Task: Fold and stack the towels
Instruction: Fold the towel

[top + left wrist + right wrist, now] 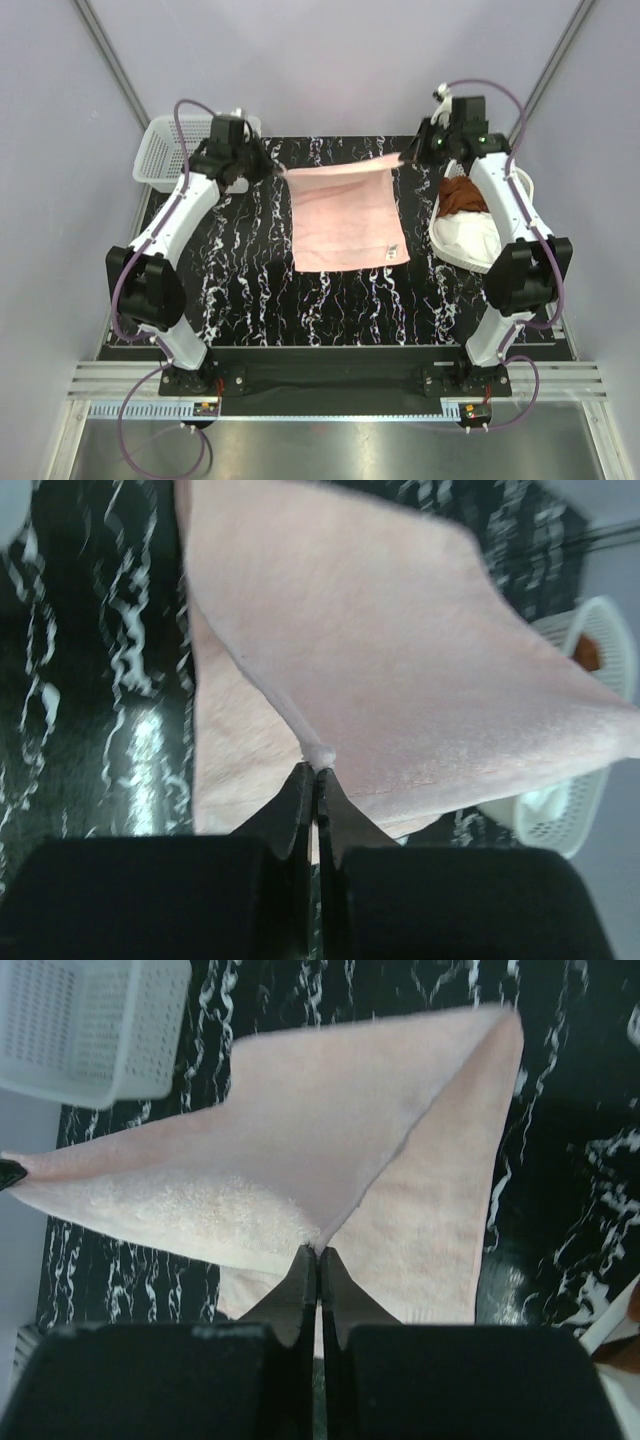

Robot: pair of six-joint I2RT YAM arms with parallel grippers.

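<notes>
The pale pink towel [345, 215] lies spread on the black marbled table, its far edge lifted and stretched between both grippers. My left gripper [277, 172] is shut on its far left corner; in the left wrist view the gripper [317, 772] pinches the pink towel [400, 670] at the tips. My right gripper [408, 155] is shut on the far right corner; in the right wrist view the gripper [319, 1251] pinches the towel [300, 1150]. The rust-brown towel [465, 195] and the white towel [470, 235] lie in the right basket.
A white mesh basket [160, 155] stands at the far left, also in the right wrist view [80, 1020]. Another white basket [520, 185] holding the two towels stands at the right, also in the left wrist view [575, 810]. The table [250, 290] is black with white veins.
</notes>
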